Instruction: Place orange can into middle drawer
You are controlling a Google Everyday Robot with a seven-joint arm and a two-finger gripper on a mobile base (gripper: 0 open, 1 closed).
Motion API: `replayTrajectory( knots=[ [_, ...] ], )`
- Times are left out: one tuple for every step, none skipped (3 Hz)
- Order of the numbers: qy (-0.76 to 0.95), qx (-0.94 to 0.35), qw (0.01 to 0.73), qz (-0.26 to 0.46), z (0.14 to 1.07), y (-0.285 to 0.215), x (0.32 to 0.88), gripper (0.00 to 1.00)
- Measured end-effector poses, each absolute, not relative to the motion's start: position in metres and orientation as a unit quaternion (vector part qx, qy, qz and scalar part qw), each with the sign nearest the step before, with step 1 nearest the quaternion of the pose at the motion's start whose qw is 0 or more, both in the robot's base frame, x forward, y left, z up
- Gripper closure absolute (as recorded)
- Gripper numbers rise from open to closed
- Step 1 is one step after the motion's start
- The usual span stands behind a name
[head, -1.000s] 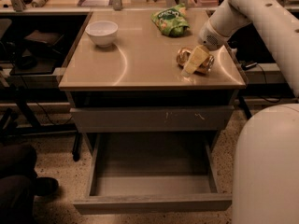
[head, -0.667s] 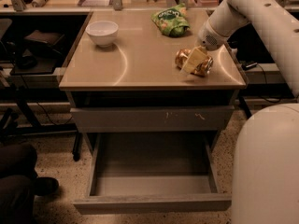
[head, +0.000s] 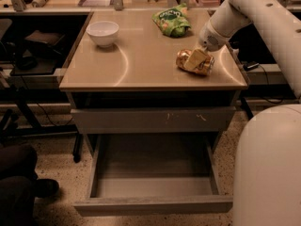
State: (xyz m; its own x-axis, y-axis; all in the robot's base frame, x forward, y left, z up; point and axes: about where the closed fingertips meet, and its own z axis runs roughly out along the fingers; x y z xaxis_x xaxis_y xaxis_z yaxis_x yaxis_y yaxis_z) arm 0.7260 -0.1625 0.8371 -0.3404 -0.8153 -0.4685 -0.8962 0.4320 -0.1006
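Observation:
The orange can (head: 205,64), shiny gold-orange and wrinkly, lies at the right front of the tan tabletop (head: 141,65). My gripper (head: 194,61) comes down from the white arm at the upper right and is closing on the can, with one pale finger (head: 196,58) across its front. The can is at or just above the table surface. The middle drawer (head: 153,205) is pulled out, open and empty, low under the table. Above it is a shut grey drawer front with small pale scratches (head: 155,120).
A white bowl (head: 103,33) stands at the table's back left. A green snack bag (head: 171,21) lies at the back, just behind the can. My white robot body (head: 268,168) fills the lower right beside the open drawer. Dark shelving stands to the left.
The can and the gripper have shifted slightly to the left on the tabletop. The drawer, bowl and bag have not moved.

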Motion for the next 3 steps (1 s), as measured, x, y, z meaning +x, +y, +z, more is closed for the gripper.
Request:
replayTrajectory(
  knots=[
    [0.813, -0.527, 0.232, 0.085, 0.834, -0.162, 0.726, 0.89],
    [0.799, -0.524, 0.288, 0.066, 0.87, -0.178, 0.703, 1.0],
    [0.768, -0.514, 0.38, 0.035, 0.945, -0.179, 0.648, 1.0]
  ],
)
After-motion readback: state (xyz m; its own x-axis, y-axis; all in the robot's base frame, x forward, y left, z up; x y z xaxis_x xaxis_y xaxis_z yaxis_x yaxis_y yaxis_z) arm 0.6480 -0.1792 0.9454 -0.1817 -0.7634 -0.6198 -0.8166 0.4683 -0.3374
